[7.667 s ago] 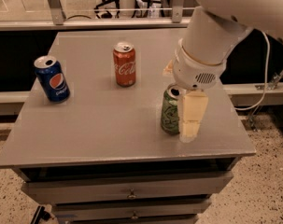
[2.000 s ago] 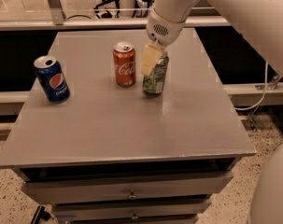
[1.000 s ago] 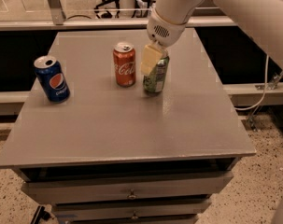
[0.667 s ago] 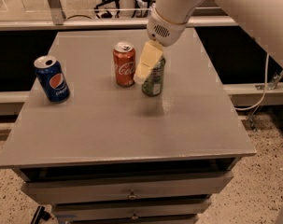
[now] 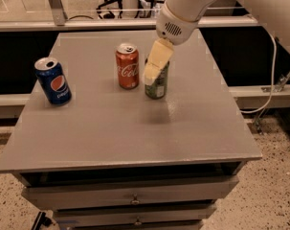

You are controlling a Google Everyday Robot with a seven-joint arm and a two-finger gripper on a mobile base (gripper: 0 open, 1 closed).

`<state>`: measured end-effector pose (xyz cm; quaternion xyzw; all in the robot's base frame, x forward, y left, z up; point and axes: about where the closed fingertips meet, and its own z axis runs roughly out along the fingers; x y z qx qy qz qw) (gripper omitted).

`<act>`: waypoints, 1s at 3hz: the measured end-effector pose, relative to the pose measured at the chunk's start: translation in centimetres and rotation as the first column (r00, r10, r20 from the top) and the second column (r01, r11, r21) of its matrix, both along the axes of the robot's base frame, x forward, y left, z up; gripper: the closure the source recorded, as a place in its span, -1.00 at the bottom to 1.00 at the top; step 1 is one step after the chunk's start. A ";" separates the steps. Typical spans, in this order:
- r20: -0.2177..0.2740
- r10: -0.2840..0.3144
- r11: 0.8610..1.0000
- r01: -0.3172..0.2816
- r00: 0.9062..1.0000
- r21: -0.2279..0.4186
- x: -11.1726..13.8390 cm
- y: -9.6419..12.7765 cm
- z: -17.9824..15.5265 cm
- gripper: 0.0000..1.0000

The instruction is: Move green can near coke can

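Camera view shows the green can [image 5: 159,87] standing upright on the grey counter [image 5: 135,128], just beside the coke can [image 5: 128,67] at its 3 o'clock, with a narrow gap between them. The claw [image 5: 153,74] reaches in from 1 o'clock and sits over the green can's upper half, hiding its top; whether it grips the can or is parted from it I cannot tell. A blue Pepsi can [image 5: 52,80] stands well apart at the coke can's 9 o'clock. The placing looks as good as done; what is left is a release, if needed, and lifting clear without tipping either can
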<state>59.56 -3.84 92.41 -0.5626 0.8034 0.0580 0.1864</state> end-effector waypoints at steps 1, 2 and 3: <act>0.042 0.018 0.999 -0.019 0.999 0.028 -1.2 -1.9 1.5 -1.00; 0.079 0.059 0.997 -0.062 0.995 0.036 -2.7 -4.7 2.7 -1.00; 0.102 0.098 0.995 -0.100 0.990 0.015 -4.6 -7.6 3.6 -1.00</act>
